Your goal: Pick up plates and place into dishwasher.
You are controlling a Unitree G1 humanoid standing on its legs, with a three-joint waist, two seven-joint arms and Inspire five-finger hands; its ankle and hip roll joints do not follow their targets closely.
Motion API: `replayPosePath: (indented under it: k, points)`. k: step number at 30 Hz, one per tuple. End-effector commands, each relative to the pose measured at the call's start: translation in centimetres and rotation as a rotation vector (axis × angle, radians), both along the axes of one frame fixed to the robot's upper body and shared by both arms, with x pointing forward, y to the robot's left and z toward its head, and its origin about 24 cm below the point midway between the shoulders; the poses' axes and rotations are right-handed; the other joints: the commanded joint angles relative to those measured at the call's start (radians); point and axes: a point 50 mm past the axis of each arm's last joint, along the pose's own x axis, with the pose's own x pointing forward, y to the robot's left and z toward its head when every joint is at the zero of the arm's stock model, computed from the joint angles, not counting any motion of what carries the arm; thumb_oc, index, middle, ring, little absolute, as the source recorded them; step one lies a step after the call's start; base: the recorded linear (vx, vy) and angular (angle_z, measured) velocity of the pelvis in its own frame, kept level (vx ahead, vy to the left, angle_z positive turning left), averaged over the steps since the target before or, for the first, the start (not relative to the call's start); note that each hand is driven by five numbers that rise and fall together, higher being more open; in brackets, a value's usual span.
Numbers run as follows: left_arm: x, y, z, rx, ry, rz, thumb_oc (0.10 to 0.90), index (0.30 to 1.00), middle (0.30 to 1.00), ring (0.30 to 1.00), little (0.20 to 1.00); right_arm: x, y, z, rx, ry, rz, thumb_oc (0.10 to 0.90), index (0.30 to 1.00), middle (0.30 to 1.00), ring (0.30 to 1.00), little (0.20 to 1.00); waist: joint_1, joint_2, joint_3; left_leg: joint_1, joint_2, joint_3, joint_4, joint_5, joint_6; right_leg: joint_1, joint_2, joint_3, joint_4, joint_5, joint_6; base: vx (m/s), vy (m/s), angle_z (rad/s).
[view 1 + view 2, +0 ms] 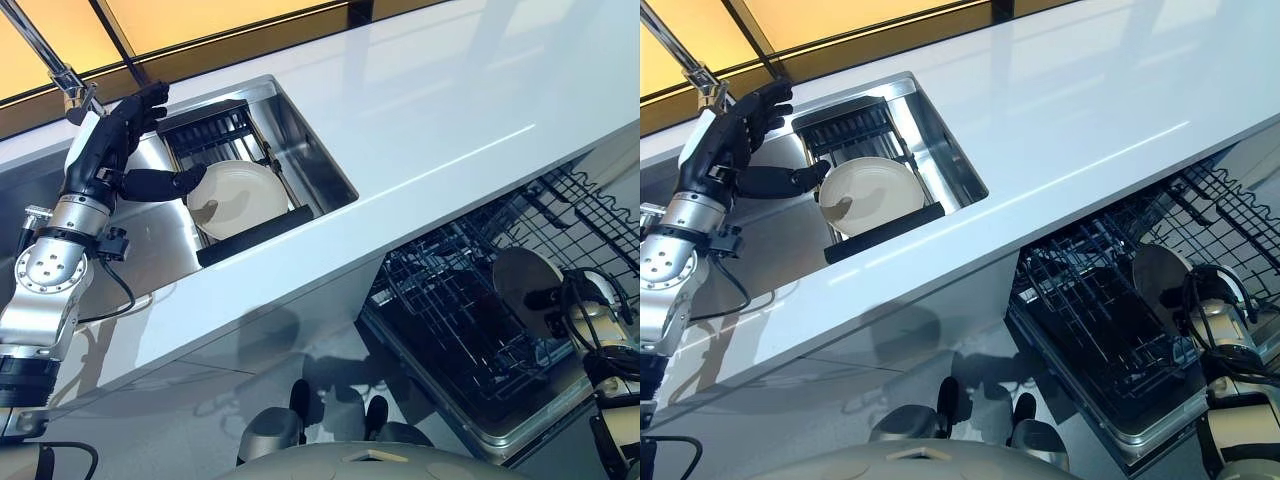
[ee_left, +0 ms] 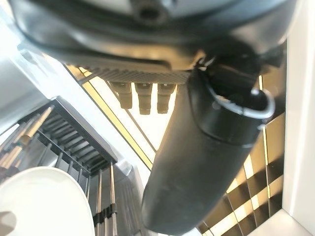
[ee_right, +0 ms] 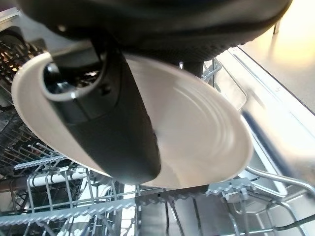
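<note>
A white plate [image 1: 240,195] leans in the black dish rack [image 1: 215,125] inside the steel sink [image 1: 310,150]. My left hand [image 1: 115,140] hovers over the sink's left part, open, fingers straight and raised; its thumb [image 1: 160,183] reaches to the plate's left rim. The left wrist view shows that plate [image 2: 39,201] past the thumb [image 2: 197,162]. My right hand [image 1: 590,310] is shut on a second white plate [image 1: 520,280], held tilted above the dishwasher's lower rack [image 1: 450,300]. In the right wrist view the thumb [image 3: 118,132] presses across this plate's face [image 3: 206,132].
A long white counter [image 1: 450,110] runs between the sink and the open dishwasher below it. A tap [image 1: 60,75] stands at the sink's far left. Wire tines [image 3: 74,206] of the rack lie just beneath the held plate; the upper basket [image 1: 590,205] juts out at right.
</note>
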Motion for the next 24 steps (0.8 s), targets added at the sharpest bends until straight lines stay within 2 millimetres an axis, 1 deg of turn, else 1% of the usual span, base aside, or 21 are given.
replayPosePath:
  k: [1, 14, 18, 19, 20, 21, 22, 23, 24]
  points:
    - [0.0, -0.7, 6.0, 0.008, -0.280, -0.067, 0.800, 0.900, 0.900, 0.900, 0.900, 3.2, -0.8, 7.2, -0.250, -0.219, 0.086, 0.800, 0.900, 0.900, 0.900, 0.900, -0.011, 0.006, -0.063, 0.016, -0.026, 0.024, 0.009, -0.078, -0.005, -0.001, 0.082, -0.003, 0.113, -0.115, -0.040, -0.02, 0.011, -0.10]
    - [0.1, -1.0, 5.1, 0.011, -0.272, -0.069, 0.800, 0.900, 0.900, 0.900, 0.900, 4.2, 1.6, 9.9, -0.285, -0.492, 0.183, 0.800, 0.900, 0.900, 0.900, 0.900, -0.036, 0.003, -0.076, 0.033, -0.029, 0.042, 0.002, -0.087, 0.002, 0.012, 0.089, 0.031, 0.089, -0.104, -0.029, -0.02, 0.016, -0.07]
    - [0.0, -1.0, 5.1, 0.020, -0.273, -0.067, 0.800, 0.900, 0.900, 0.900, 0.900, 4.3, 2.1, 10.4, -0.242, -0.552, 0.191, 0.800, 0.900, 0.900, 0.900, 0.900, -0.039, 0.001, -0.084, 0.032, -0.029, 0.047, 0.001, -0.089, 0.000, 0.019, 0.089, 0.033, 0.074, -0.099, -0.026, -0.04, 0.034, -0.07]
    - [0.0, -0.9, 5.1, 0.030, -0.273, -0.061, 0.800, 0.900, 0.900, 0.900, 0.900, 4.3, 2.6, 11.1, -0.215, -0.621, 0.197, 0.800, 0.900, 0.900, 0.900, 0.900, -0.042, 0.001, -0.087, 0.033, -0.029, 0.048, 0.001, -0.091, 0.000, 0.021, 0.089, 0.034, 0.071, -0.099, -0.025, -0.04, 0.039, -0.01]
    - [-0.1, -0.9, 5.2, 0.033, -0.273, -0.061, 0.800, 0.900, 0.900, 0.900, 0.900, 4.3, 2.6, 11.3, -0.208, -0.641, 0.198, 0.800, 0.900, 0.900, 0.900, 0.900, -0.043, 0.001, -0.088, 0.033, -0.029, 0.049, 0.001, -0.091, 0.000, 0.022, 0.089, 0.034, 0.071, -0.099, -0.024, -0.07, 0.069, 0.00]
    - [-0.2, -0.7, 5.2, 0.056, -0.270, -0.052, 0.800, 0.900, 0.900, 0.900, 0.900, 4.1, 3.3, 12.5, -0.194, -0.762, 0.199, 0.800, 0.900, 0.900, 0.900, 0.900, -0.048, 0.002, -0.092, 0.033, -0.029, 0.051, 0.001, -0.092, 0.000, 0.022, 0.089, 0.035, 0.070, -0.100, -0.023, -0.05, 0.054, 0.00]
    - [-0.2, -0.7, 5.2, 0.068, -0.267, -0.049, 0.800, 0.900, 0.900, 0.900, 0.900, 3.9, 3.4, 12.8, -0.194, -0.796, 0.196, 0.800, 0.900, 0.900, 0.900, 0.900, -0.048, 0.002, -0.094, 0.033, -0.028, 0.051, 0.001, -0.093, 0.001, 0.023, 0.089, 0.035, 0.071, -0.100, -0.023, -0.07, 0.080, -0.01]
    - [-0.5, -0.4, 5.1, 0.096, -0.258, -0.035, 0.800, 0.900, 0.900, 0.900, 0.900, 3.5, 3.9, 14.1, -0.210, -0.892, 0.197, 0.800, 0.900, 0.900, 0.900, 0.900, -0.054, 0.004, -0.096, 0.035, -0.028, 0.054, 0.001, -0.094, 0.002, 0.022, 0.089, 0.037, 0.073, -0.101, -0.021, -0.04, 0.052, -0.01]
    - [-0.6, -0.4, 5.0, 0.101, -0.256, -0.033, 0.800, 0.900, 0.900, 0.900, 0.900, 3.3, 4.0, 14.4, -0.219, -0.913, 0.199, 0.800, 0.900, 0.900, 0.900, 0.900, -0.055, 0.004, -0.098, 0.035, -0.029, 0.054, 0.001, -0.095, 0.003, 0.021, 0.089, 0.038, 0.073, -0.102, -0.021, -0.06, 0.071, -0.03]
